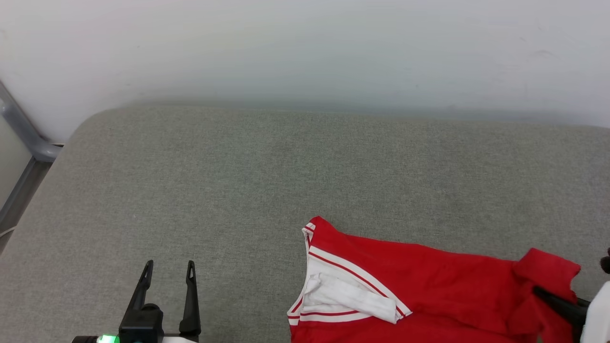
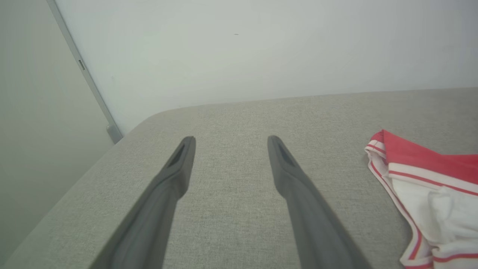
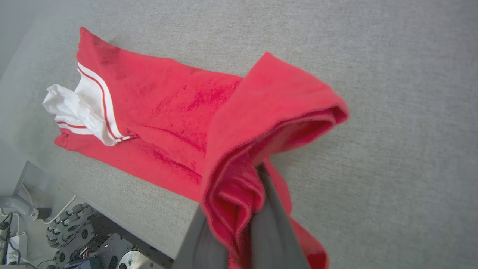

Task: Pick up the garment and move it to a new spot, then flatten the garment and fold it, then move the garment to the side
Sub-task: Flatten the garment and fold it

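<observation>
Shirt point(image 1: 429, 281) on grey cushion point(image 1: 214, 181), in near-right part, close to front edge. Lies mostly spread out, red cloth uppermost, lightly creased across middle. At left end, white sleeve point(image 1: 348, 295) crumpled into a soft roll, bordered by red-and-white striped trim point(image 1: 348, 271) running in a slant beside it and again below it.

At right end, red corner raised off cushion and doubled over on itself. Caught there in right gripper point(image 1: 543, 294), seen in head view as one dark finger poking out of cloth at lower right. Shown closer in right wrist view: fingers point(image 3: 272, 231) pressed together, clamped on a bunched fold of red hem, with cloth draped over and around them and hanging down beside them. Rest of shirt trailing away from that pinch, flat across cushion, toward sleeve end.

Left gripper point(image 1: 170, 263) at lower left of head view, fingers spread wide and pointing up that view, over bare cushion. Well apart from shirt, with sleeve end off to its right. Hovering well above cushion, not touching it.

Behind cushion, plain white wall point(image 1: 305, 47). At far left, grey metal rail point(image 1: 26, 128) slanting down beside cushion's rounded corner. Below front edge in right wrist view, black wheels point(image 3: 69, 229) and a pale cable point(image 3: 61, 209) on floor.
</observation>
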